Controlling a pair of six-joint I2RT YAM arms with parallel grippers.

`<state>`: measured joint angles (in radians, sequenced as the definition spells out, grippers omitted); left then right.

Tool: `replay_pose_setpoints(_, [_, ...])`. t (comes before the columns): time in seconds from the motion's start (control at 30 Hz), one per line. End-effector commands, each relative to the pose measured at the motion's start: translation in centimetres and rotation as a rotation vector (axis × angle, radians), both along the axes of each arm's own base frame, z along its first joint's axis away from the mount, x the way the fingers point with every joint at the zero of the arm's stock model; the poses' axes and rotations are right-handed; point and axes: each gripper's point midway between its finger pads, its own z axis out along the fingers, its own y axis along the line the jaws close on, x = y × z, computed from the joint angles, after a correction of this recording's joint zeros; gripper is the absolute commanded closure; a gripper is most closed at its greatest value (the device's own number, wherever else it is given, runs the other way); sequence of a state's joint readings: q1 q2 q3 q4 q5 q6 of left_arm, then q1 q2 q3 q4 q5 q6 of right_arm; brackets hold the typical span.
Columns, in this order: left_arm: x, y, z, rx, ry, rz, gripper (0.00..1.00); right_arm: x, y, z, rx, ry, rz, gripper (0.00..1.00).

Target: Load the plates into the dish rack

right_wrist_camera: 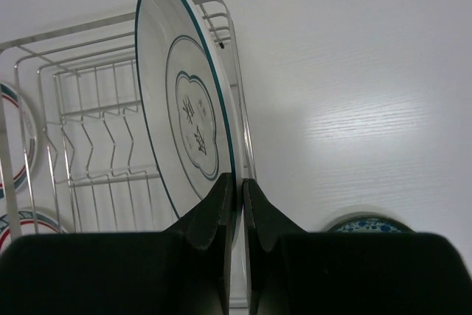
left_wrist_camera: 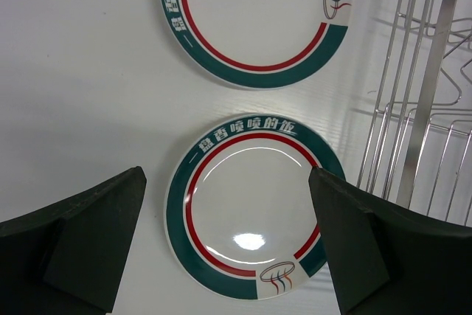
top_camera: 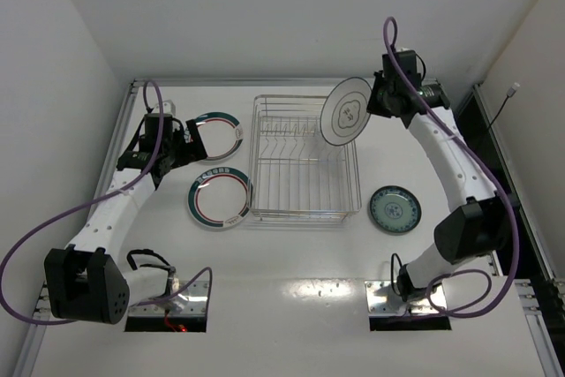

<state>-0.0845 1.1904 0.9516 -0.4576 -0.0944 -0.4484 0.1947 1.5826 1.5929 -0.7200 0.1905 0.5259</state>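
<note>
No plate stands in the rack (top_camera: 305, 215) yet: our right tool (right_wrist_camera: 237, 186) pinches the grey plate (top_camera: 345, 111) on edge above its far right corner, our left tool (left_wrist_camera: 227, 175) hangs spread over the green-rimmed plates (top_camera: 219, 197), and the blue plate (top_camera: 394, 209) lies on the table (top_camera: 291, 306).

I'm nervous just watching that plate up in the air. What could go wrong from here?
The right gripper pinches the whitish plate only at its rim, so it might slip or swing. Held tilted above the dish rack, it could hit the wires rather than drop between tines. The open left gripper may struggle to lift a flat green-rimmed plate.
</note>
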Motion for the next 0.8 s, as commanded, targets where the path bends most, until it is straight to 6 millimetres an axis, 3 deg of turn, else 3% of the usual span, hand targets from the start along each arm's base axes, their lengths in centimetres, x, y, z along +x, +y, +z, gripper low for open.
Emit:
replay_pose_setpoints(0.0, [0.9,-0.1,1.6,0.011,-0.053,-0.009,0.09,1.3,-0.6,3.0,-0.089,-0.089,-0.068,1.00])
replay_pose_setpoints(0.4, [0.9,-0.1,1.3,0.012,-0.044,-0.010,0.09,1.2,1.0,1.5,-0.233,-0.045,-0.083,1.00])
replay_pose_setpoints(0.77, [0.9,-0.3,1.3,0.006,-0.044,-0.017,0.09,0.6,0.1,1.4,-0.313,-0.026,-0.122,1.00])
